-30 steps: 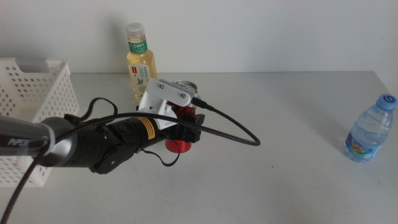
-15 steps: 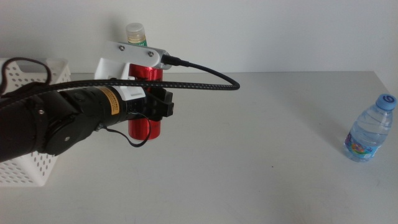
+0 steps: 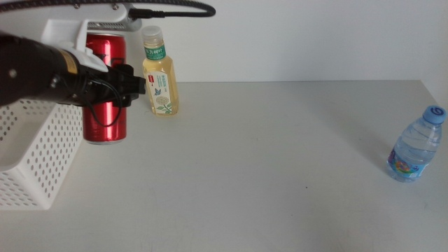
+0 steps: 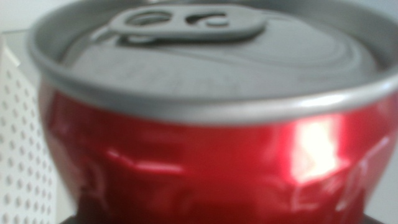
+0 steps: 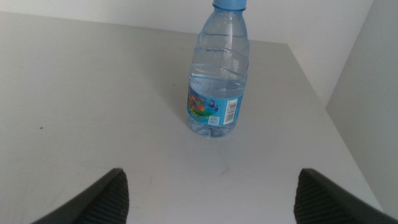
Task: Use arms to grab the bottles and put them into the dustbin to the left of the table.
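Red can [image 3: 105, 87] clamped in left hand [image 3: 122, 87], beside white dustbin [image 3: 35, 157].

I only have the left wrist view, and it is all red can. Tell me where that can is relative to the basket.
Observer: In the middle view the left gripper holds the red can upright in the air, beside the white basket at its table-side wall, not over its opening.
Operator: Report what stands near it.
Observer: The yellow-liquid bottle stands on the table just beyond the can, on the side away from the basket.
Operator: Give me the right arm.
Observer: The right gripper waits open, facing the blue-capped water bottle near the table's right edge.
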